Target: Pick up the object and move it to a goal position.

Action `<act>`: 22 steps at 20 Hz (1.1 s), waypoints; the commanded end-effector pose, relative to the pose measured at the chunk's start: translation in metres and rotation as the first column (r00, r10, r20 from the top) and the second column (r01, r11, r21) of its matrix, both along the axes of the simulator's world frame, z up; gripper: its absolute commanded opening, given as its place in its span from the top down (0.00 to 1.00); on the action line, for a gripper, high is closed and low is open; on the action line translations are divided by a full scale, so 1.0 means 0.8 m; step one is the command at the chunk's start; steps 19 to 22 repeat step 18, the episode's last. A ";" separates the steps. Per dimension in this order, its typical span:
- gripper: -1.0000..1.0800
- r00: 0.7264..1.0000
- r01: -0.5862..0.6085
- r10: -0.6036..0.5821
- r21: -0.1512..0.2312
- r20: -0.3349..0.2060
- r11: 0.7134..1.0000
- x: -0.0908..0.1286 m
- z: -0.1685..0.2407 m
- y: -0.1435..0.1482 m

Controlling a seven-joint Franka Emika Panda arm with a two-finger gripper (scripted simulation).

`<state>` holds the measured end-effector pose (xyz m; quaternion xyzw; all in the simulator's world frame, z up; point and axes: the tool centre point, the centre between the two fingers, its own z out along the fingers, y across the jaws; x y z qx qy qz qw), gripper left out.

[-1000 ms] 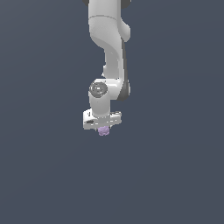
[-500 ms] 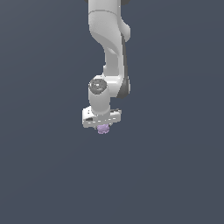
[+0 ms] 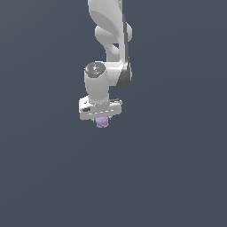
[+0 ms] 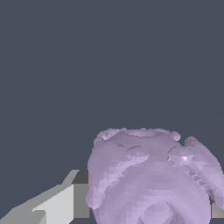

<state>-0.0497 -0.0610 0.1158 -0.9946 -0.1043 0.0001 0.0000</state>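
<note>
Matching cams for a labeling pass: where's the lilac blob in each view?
Exterior view: the lilac blob sits just under the white gripper, slightly left of the picture's centre.
Wrist view: the blob fills the lower right of the picture, with a pale gripper finger beside it.
Shared landmark: the gripper itself, pressed against the blob in both views.

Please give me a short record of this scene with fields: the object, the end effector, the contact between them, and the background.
object: small pale lilac, lumpy rounded blob
end effector: white, pointing down, on a white arm
contact: blob sits between the grey fingers; end effector shut on it
object width: much narrower than the end effector
background: plain dark blue-grey, no surface visible
</note>
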 end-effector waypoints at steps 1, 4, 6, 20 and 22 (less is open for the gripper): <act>1.00 1.000 0.000 0.000 0.000 0.001 1.000 -0.006 0.028 -0.004; 1.00 1.000 0.000 0.000 0.000 0.001 1.000 -0.012 0.057 -0.008; 1.00 1.000 0.000 0.000 0.000 0.001 1.000 -0.016 0.074 -0.011; 1.00 1.000 0.000 0.000 0.000 0.000 1.000 -0.023 0.123 -0.018; 1.00 1.000 0.000 0.000 0.000 0.000 1.000 -0.023 0.123 -0.018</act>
